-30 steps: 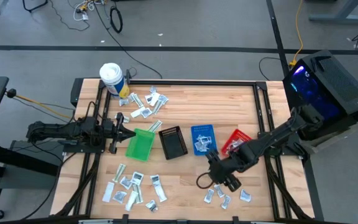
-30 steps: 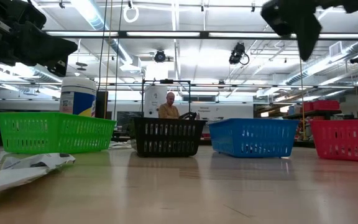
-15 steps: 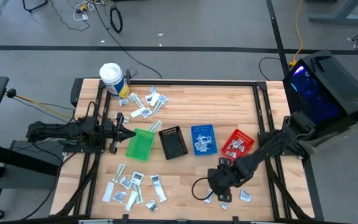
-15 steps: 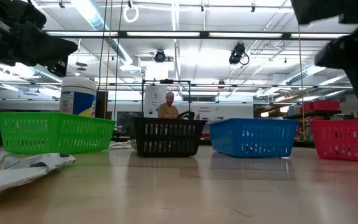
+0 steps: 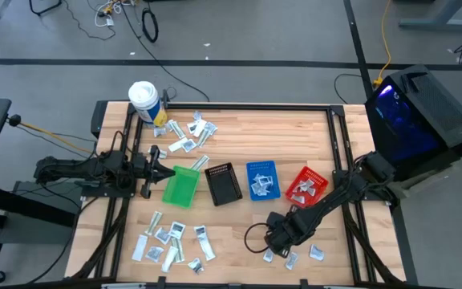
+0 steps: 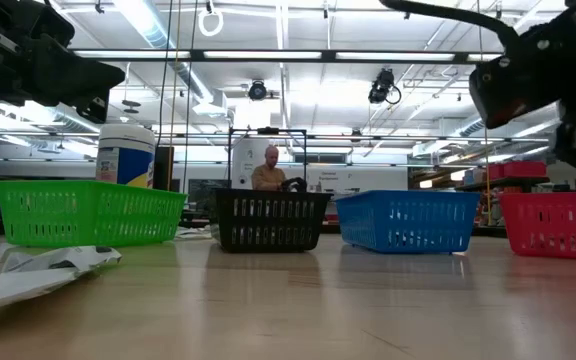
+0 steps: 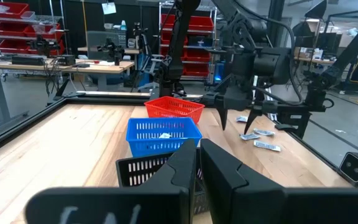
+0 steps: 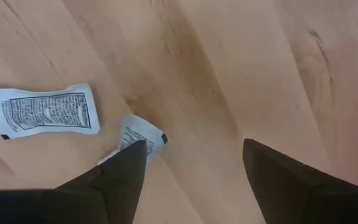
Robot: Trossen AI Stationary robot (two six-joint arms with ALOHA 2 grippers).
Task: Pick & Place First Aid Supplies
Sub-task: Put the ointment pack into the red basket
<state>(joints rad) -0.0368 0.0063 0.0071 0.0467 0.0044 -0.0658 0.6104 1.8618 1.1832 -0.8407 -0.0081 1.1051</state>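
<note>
The first aid supplies are small flat sachets lying in three loose groups: far left (image 5: 184, 133), near left (image 5: 171, 244) and near right (image 5: 297, 254). My right gripper (image 5: 275, 241) hangs open, pointing down, just over the near-right group. In the right wrist view a printed white sachet (image 8: 42, 111) lies flat on the wood and a smaller one (image 8: 140, 135) shows beside one fingertip; my right gripper (image 8: 194, 163) has only bare wood between its fingers. My left gripper (image 5: 156, 171) waits shut and level at the table's left, beside the green bin (image 5: 180, 186).
Four small bins stand in a row across the table's middle: green, black (image 5: 223, 183), blue (image 5: 261, 180) and red (image 5: 305, 183), the blue and red holding some sachets. A white tub (image 5: 143, 100) stands at the far left corner. A person shows in the room beyond (image 6: 271, 170).
My right gripper has come down toward the near-right sachets, shifting a little toward the table's near edge and right, and has rolled about its own pointing line. It has stayed open.
</note>
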